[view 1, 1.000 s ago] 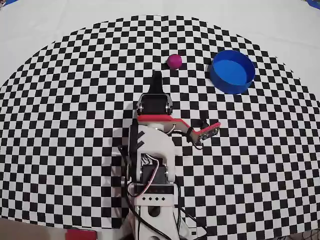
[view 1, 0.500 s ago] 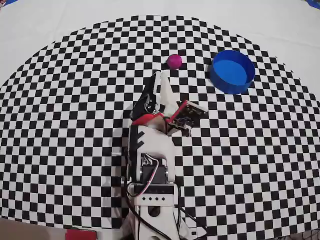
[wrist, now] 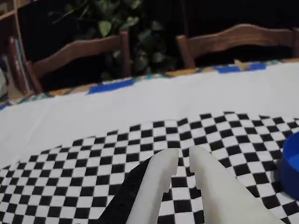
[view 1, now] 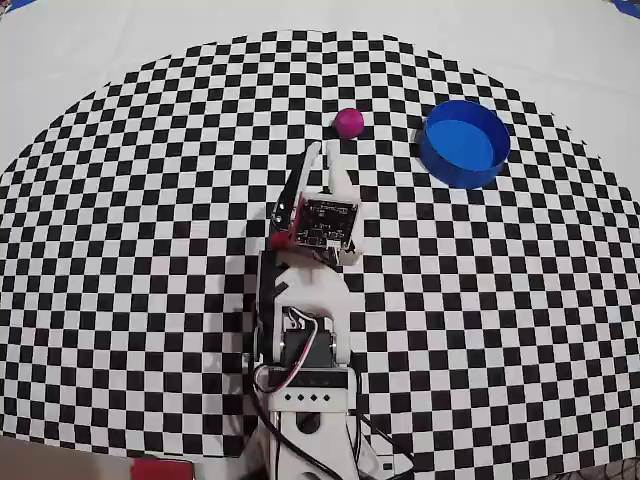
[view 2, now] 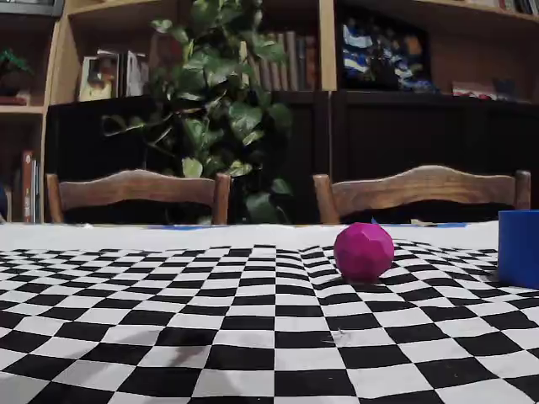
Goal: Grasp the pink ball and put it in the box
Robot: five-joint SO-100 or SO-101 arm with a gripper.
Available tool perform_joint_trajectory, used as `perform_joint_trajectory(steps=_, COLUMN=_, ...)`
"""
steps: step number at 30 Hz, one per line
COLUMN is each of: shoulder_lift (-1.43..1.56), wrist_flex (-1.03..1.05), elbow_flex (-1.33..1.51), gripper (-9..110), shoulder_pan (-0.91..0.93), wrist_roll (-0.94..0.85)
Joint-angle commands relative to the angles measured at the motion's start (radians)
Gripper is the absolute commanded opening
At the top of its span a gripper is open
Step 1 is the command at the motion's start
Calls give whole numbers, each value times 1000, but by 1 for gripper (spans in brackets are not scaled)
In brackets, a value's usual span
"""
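Observation:
The pink ball [view 1: 349,122] rests on the checkered mat, a few squares left of the round blue box [view 1: 464,142]. In the fixed view the ball [view 2: 364,251] sits alone, with the box [view 2: 518,248] at the right edge. My gripper [view 1: 322,155] points at the ball from less than one ball-width short of it, slightly to its left in the overhead view. In the wrist view the gripper [wrist: 183,156] has only a narrow slit between its white fingers and nothing in it. The ball does not show there; the box's wall [wrist: 292,163] shows at the right edge.
The checkered mat [view 1: 150,250] lies on a white tablecloth [view 1: 100,50]. Two wooden chairs [view 2: 139,189] and a leafy plant [view 2: 219,109] stand beyond the far table edge. The arm's base [view 1: 305,400] sits at the near edge of the mat.
The wrist has rolled so that its camera board now sits on top. The gripper has come no nearer to the ball. Ball and box have not moved.

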Motion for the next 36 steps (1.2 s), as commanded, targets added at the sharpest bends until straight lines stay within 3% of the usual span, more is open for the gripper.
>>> perform_joint_trajectory(steps=1, shoulder_lift=18, wrist_flex=2, elbow_flex=6, gripper=6, shoulder_pan=-12, wrist_roll=-8)
perform_joint_trajectory(steps=9, shoulder_lift=18, wrist_flex=32, elbow_flex=6, gripper=29, shoulder_pan=-2, wrist_roll=-5)
perform_joint_trajectory(steps=36, shoulder_lift=18, wrist_flex=5, elbow_flex=6, gripper=32, shoulder_pan=3, wrist_roll=-57)
